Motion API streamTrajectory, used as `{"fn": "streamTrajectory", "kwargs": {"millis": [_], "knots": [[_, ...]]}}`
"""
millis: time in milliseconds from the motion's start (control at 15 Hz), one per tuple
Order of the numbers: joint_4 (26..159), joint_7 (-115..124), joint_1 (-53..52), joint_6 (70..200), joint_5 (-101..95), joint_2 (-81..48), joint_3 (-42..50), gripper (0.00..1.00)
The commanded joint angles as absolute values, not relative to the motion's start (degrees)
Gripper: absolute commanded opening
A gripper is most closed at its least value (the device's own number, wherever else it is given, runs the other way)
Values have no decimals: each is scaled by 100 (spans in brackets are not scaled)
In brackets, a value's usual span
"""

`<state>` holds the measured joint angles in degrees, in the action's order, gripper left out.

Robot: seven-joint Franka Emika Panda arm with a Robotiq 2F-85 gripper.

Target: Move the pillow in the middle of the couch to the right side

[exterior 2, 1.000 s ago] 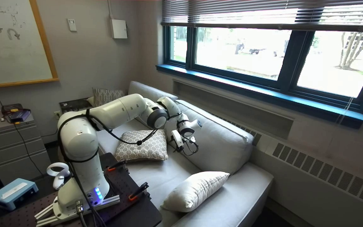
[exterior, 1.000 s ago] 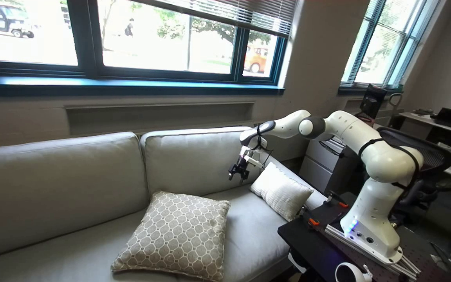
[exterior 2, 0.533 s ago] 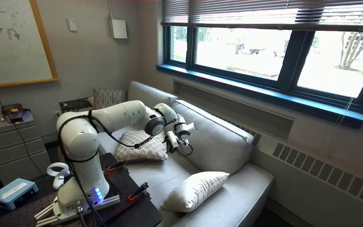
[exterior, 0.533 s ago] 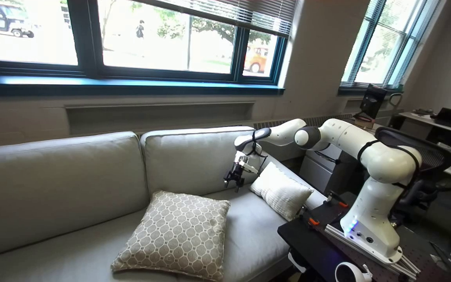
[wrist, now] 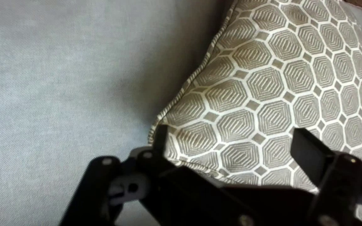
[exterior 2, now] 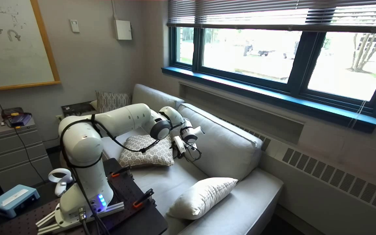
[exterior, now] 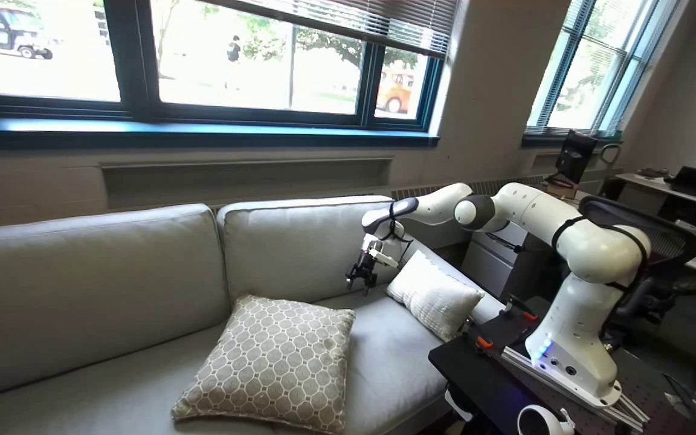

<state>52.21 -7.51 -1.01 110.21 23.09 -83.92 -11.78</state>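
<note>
we see a smooth white arm (exterior: 538,202) with dark grey joint rings (exterior: 489,211). a black cable (exterior 2: 143,150) loops along it, blue lights (exterior 2: 101,199) glow on its base (exterior 2: 70,204), and shiny screws (wrist: 246,220) stud the black gripper (wrist: 234,146).

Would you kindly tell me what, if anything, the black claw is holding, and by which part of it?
Nothing is held: the black claw hangs open, visibly apart from the square beige fabric pillow with its white lattice pattern.

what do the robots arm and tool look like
A smooth, rounded white arm with dark grey joint bands, narrow black straps, a thin black cable and small blue lights low down. The angular black two-fingered tool has pale round fastener heads and, beside it, a white oblong part.
</note>
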Motion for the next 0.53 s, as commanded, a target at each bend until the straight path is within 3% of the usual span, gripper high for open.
{"fn": "streamTrajectory", "kwargs": {"millis": [0, 467], "knots": [[5557, -1112, -149, 11435, 2189, -8397, -1204, 100], [7071, -863, -114, 13685, 3004, -8438, -1534, 100]]}}
